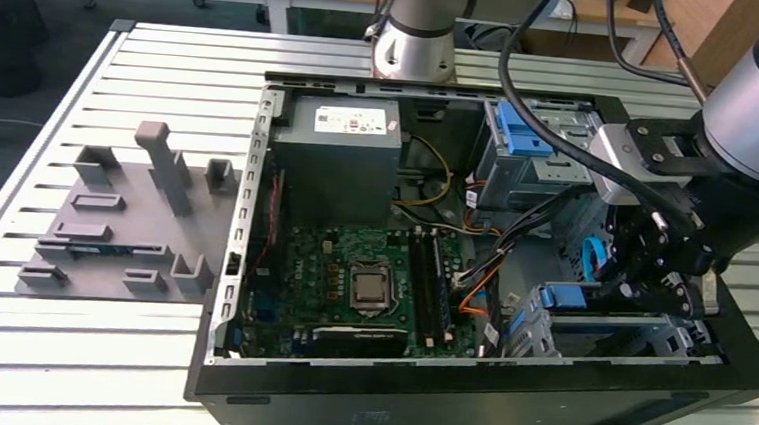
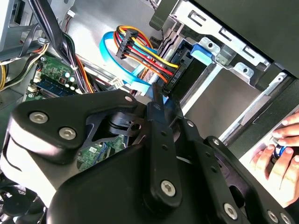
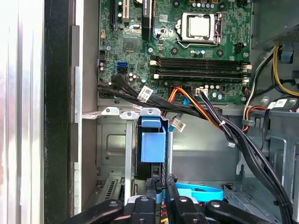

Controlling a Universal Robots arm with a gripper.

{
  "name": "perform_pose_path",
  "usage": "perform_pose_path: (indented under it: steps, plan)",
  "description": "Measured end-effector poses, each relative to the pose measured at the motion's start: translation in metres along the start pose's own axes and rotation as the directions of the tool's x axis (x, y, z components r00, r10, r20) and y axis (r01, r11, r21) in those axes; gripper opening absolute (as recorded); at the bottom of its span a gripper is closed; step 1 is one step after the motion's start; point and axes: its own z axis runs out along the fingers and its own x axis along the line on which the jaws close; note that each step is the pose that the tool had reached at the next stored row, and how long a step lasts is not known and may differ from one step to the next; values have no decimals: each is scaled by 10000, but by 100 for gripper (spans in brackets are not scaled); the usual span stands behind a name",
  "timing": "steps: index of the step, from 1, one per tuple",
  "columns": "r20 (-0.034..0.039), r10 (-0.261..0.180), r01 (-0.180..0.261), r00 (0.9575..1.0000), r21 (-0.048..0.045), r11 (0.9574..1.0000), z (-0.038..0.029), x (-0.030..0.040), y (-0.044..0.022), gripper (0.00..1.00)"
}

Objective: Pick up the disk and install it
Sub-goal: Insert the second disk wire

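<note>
The disk stands on edge in the drive cage at the case's front corner, on the exterior view's right, with its blue rail showing. In the second wrist view the disk sits in the metal bay with a black power plug at its end. My gripper hangs inside the case just beside that cage. Its fingers are drawn together, right at the disk's near end, with a blue flat cable running past them. Whether anything is pinched between them is hidden.
The open computer case lies on a slatted table, with the motherboard and the power-supply box inside. Cable bundles cross beside the cage. A grey parts holder lies at the exterior view's left. A person's hand is outside the case.
</note>
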Motion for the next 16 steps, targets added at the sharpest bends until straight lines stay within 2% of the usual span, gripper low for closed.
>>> perform_pose_path:
  steps: [9, 16]
  plan:
    - [-3, 0, 0, 10000, 0, 10000, -11, 0, 0, 23]
    - [-2, 2, -2, 10000, 0, 10000, 19, 1, 1, 23]
